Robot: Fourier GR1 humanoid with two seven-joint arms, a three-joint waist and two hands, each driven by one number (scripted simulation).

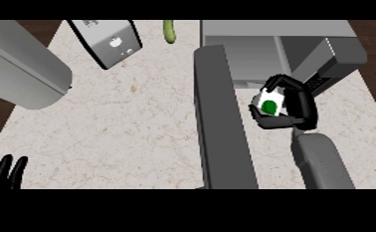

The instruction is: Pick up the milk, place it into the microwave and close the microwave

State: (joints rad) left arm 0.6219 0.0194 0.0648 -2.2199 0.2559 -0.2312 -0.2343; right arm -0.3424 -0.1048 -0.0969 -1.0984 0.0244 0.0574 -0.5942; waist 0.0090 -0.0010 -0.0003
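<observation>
My right hand (297,107) is curled round the milk (269,104), fingers over its top and thumb beneath, so the white carton with its green spot sits pinched inside the grasp. I have it hanging just in front of the microwave (275,44), at the mouth of the open cavity, between the swung-out microwave door (220,121) on the left and the control side of the oven on the right. I judge the pick-up finished and the placing step under way: the carton is not yet inside. Next I would need to push it farther into the cavity, set it down, let go, then back out and swing the door shut. My left hand (12,171) rests at the near-left edge of the counter (132,126), fingers straight and up. Far off lie a green cucumber (169,31) and a grey box (106,42).
</observation>
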